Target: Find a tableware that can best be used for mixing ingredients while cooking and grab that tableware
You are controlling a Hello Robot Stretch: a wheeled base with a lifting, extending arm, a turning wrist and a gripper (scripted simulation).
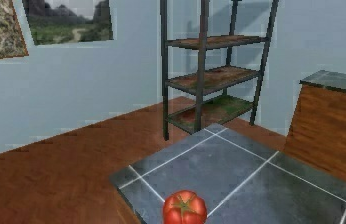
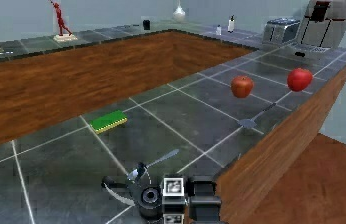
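Here, on the counter (image 2: pixel 41 150), a red figurine (image 2: pixel 59 18) is standing at the far left edge, and a green sponge (image 2: pixel 108 122) is lying toward the middle. The gripper (image 2: pixel 124 178) is reaching in over the near edge, holding nothing; how its fingers are set I cannot tell. An orange-red fruit (image 2: pixel 242 86) and a red fruit (image 2: pixel 299 79) are sitting near the right edge. Small shapes (image 2: pixel 231 22) are lining the far edge, too small to tell a mixing bowl among them.

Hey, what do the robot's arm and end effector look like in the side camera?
The arm is a dark, square bar. At its far end sit two small white squares with black marks. Next to them, the end effector has a dark body and two thin dark fingers.
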